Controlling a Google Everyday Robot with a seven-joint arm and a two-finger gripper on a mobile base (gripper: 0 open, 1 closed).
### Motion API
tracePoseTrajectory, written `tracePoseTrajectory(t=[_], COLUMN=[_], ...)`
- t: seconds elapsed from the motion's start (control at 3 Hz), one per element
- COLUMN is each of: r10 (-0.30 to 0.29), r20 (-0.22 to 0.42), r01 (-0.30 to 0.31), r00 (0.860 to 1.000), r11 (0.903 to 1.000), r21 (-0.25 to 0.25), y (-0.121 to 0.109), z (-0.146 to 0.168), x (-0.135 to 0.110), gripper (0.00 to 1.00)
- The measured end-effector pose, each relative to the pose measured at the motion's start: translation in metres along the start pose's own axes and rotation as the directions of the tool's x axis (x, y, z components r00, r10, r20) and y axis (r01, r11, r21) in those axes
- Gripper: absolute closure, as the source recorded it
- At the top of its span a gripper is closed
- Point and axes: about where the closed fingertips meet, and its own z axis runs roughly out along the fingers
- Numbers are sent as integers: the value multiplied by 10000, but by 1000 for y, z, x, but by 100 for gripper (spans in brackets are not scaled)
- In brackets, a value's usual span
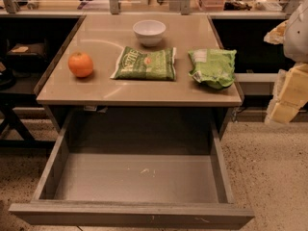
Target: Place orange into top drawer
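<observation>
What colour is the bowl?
The bowl is white, clearest in the camera view; the gripper sits at the right edge.

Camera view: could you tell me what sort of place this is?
Probably a lab or workshop: a table with an open top drawer, cluttered benches behind, speckled floor. The tool is at the right edge.

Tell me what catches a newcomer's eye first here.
The top drawer stands pulled wide open below the front edge of the table. The bright orange sits on the table's left side, apart from two green bags and a white bowl. The gripper hangs at the picture's right edge, away from the orange.
</observation>
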Motion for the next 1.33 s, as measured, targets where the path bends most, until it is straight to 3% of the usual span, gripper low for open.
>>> tracePoseTrajectory(t=[0.33, 0.67, 1.0, 1.33], r10=[3, -178, -478, -459], r20=[54, 854, 1964, 2143], r01=[-3, 214, 740, 759], r00=[10000, 9962, 9794, 9757], r11=[10000, 9989, 9890, 9881], r21=[51, -408, -1281, -1339], y=[0, 3, 14, 16], z=[-1, 6, 20, 19], x=[-2, -27, -63, -68], gripper=[0, 0, 0, 0])
